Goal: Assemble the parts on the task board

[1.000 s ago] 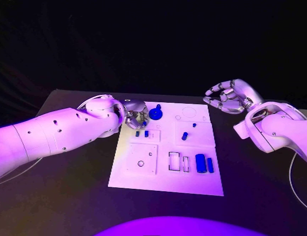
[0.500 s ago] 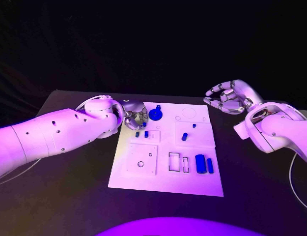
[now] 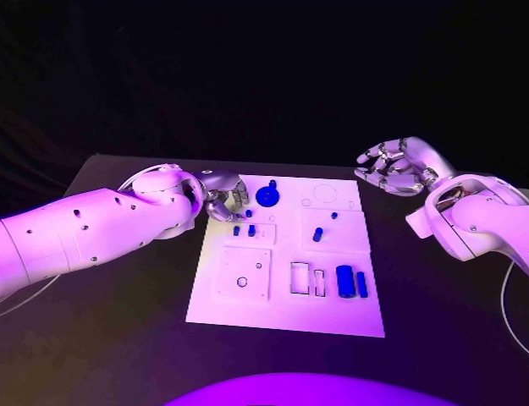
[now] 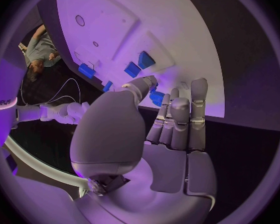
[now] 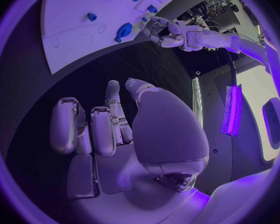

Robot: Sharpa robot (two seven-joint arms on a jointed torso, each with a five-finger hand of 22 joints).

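Note:
The white task board [image 3: 286, 303] lies mid-table. My left hand [image 3: 227, 201] hovers over its far left corner. It holds nothing between the thumb and fingers [image 4: 179, 115]. A round blue part [image 3: 269, 198] stands just right of that hand. Two small blue pegs [image 3: 245, 229] stand in the board below the hand, and another peg [image 3: 318, 233] stands mid-board. Two larger blue blocks [image 3: 352, 282] sit near the right edge. My right hand [image 3: 393, 167] hangs off the board to the far right, fingers [image 5: 101, 130] curled, holding nothing.
A square plate with round holes [image 3: 245, 275] and two rectangular slots [image 3: 305, 277] mark the board's near half. Bare black table [image 3: 460, 321] lies on both sides of the board. Cables [image 4: 65, 89] run by the arms at the sides.
My left hand has drawn slightly left, away from the round blue part. The right hand has barely moved.

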